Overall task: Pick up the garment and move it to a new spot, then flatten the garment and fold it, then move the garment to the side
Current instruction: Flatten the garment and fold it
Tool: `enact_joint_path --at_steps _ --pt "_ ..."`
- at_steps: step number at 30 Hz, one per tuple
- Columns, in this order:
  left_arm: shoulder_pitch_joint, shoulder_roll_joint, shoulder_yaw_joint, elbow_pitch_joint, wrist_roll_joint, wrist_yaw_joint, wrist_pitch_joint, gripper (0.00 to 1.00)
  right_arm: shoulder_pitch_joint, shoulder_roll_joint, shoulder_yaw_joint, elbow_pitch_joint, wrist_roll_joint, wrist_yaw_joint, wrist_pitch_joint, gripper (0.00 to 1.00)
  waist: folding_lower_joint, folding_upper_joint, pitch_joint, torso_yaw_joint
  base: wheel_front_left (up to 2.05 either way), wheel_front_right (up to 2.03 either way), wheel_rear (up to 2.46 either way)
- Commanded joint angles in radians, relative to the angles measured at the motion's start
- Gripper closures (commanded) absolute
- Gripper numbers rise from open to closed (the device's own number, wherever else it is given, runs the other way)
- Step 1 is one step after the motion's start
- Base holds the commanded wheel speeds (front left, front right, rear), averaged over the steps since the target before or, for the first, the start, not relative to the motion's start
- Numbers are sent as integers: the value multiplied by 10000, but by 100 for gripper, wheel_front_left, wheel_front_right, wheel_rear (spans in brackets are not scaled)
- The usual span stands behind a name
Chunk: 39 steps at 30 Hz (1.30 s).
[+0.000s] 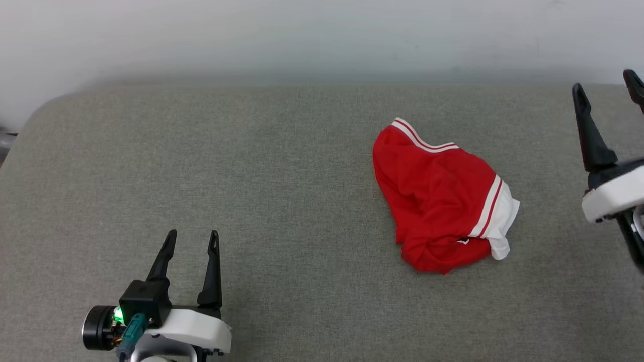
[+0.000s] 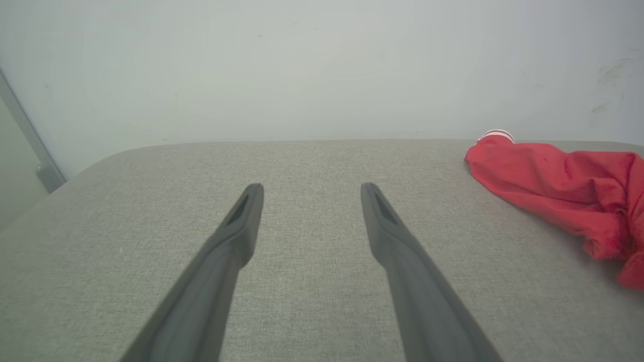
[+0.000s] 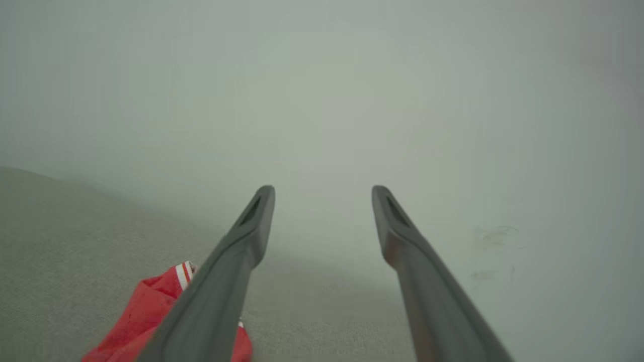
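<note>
Lying in a crumpled heap, the red T-shirt (image 1: 437, 201) rests on the grey fabric surface (image 1: 251, 176), at the right of the middle in the head view. It is not spread out: the red cloth is bunched and folded over itself with many wrinkles. One white sleeve (image 1: 505, 216) shows at its right edge, nearer to the robot, and a red-and-white striped trim (image 1: 487, 206) runs along the seam of this sleeve. A second striped band (image 1: 420, 138) runs along the far upper edge of the heap. A small white mark (image 1: 463, 242) is near the front edge, too small to read.

The right hand (image 1: 605, 80) is at the far right edge of the head view, to the right of the T-shirt and apart from it. Its two dark fingers stand spread, and nothing is between them. In the right wrist view this hand (image 3: 323, 189) points toward the pale wall (image 3: 327, 100), and a part of the T-shirt (image 3: 141, 322) shows behind its left finger, low in the picture.

The left hand (image 1: 193, 234) is at the lower left of the head view, well apart from the T-shirt, with the bare surface between them. Its fingers are also spread and empty. A small green light (image 1: 118, 315) glows on its wrist. In the left wrist view the fingers (image 2: 241, 226) are well above the surface (image 2: 100, 226), and the T-shirt (image 2: 563, 186) lies off to the right.
</note>
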State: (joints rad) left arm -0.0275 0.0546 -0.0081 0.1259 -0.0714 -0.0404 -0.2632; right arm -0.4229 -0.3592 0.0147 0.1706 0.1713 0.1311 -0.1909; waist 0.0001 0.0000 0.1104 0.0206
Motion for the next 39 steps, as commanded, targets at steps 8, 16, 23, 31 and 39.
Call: enact_joint_path --at_steps 8,16,23,31,39 --pt "-591 -37 13 -373 6 -9 -23 0 -1972 -2509 3331 813 2898 -8 5158 0 -1 0 1028 167 0 0 0" --pt "-1203 -47 -193 -591 -120 27 -23 0 -2774 -3827 4838 547 5433 -7 9554 0 -1 0 1976 419 0 0 0" --pt "-1654 -47 -454 -622 -292 96 -23 0 -3459 -3548 5347 1036 5501 -7 10722 0 -1 0 2798 753 0 0 0" --pt "-1824 -48 -637 -484 -466 274 -23 0 -2482 -3147 6717 2398 5599 12 10498 0 -1 0 3100 1054 0 0 0" --pt "-1545 -49 -535 -432 -436 334 -23 0 -3358 -4173 6429 1636 5843 -11 7857 100 -1 0 2539 634 0 0 0"
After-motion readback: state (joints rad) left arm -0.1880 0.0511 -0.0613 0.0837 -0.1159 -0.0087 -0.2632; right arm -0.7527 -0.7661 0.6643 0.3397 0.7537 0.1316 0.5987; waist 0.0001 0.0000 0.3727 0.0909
